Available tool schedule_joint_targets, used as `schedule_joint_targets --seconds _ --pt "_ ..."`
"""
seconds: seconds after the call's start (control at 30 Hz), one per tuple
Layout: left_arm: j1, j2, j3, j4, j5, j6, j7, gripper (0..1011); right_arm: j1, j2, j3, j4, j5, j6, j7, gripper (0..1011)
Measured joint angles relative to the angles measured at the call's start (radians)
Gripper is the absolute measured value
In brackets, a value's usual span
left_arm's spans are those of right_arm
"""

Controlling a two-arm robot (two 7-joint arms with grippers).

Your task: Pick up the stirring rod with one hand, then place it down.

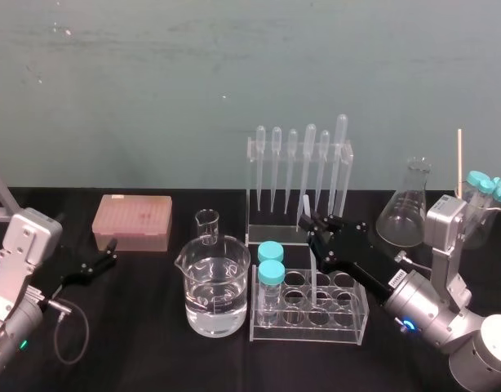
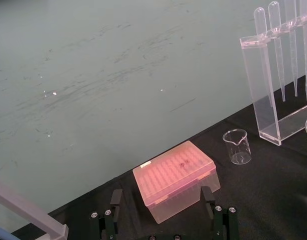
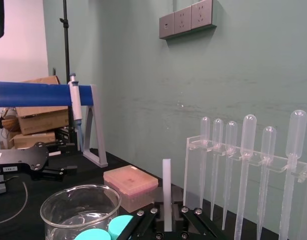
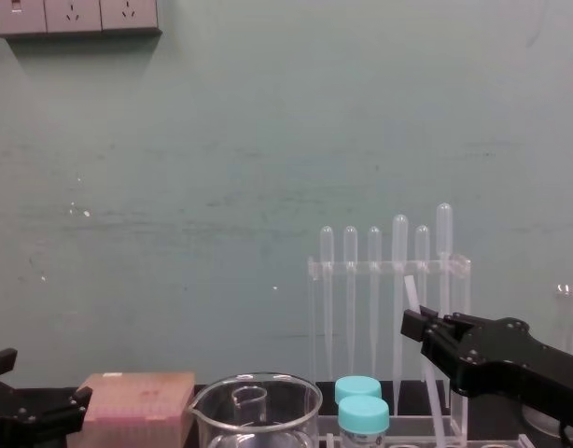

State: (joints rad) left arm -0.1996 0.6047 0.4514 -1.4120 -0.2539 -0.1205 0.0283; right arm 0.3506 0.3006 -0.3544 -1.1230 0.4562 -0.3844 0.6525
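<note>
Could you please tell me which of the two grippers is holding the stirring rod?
The right gripper, before the pipette rack, is shut on the rod; the left gripper, by the pink box, is open and holds nothing.

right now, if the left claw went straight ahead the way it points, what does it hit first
Most likely the pink tip box, which lies dead ahead of the left claw; nothing seems to stand between them.

lab | pipette rack [image 1: 300, 175] | beaker [image 1: 213, 286] | conical flask [image 1: 404, 214]
</note>
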Motion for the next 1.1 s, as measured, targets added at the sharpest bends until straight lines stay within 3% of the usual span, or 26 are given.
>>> schedule_joint_targets --seconds 0.47,0.67,0.8,0.9,1.1 --pt "0.0 0.0 0.0 0.0 0.0 0.0 0.0 1000 -0.001 0.0 0.0 -0.001 0.003 0.0 0.0 482" --pt "0.0 0.0 0.0 0.0 0.0 0.0 0.0 1000 -0.001 0.0 0.0 -0.002 0.004 0.0 0.0 724" --pt "0.0 0.0 0.0 0.0 0.0 0.0 0.0 1000 -0.001 0.0 0.0 -0.002 0.004 0.0 0.001 794" --pt "0.0 0.0 0.0 0.0 0.0 0.0 0.0 1000 -0.001 0.0 0.0 -0.002 0.004 0.0 0.001 908" --pt "0.0 0.0 0.0 0.0 0.0 0.0 0.0 1000 -0.044 0.039 0.003 -0.094 0.011 0.071 -0.008 1000"
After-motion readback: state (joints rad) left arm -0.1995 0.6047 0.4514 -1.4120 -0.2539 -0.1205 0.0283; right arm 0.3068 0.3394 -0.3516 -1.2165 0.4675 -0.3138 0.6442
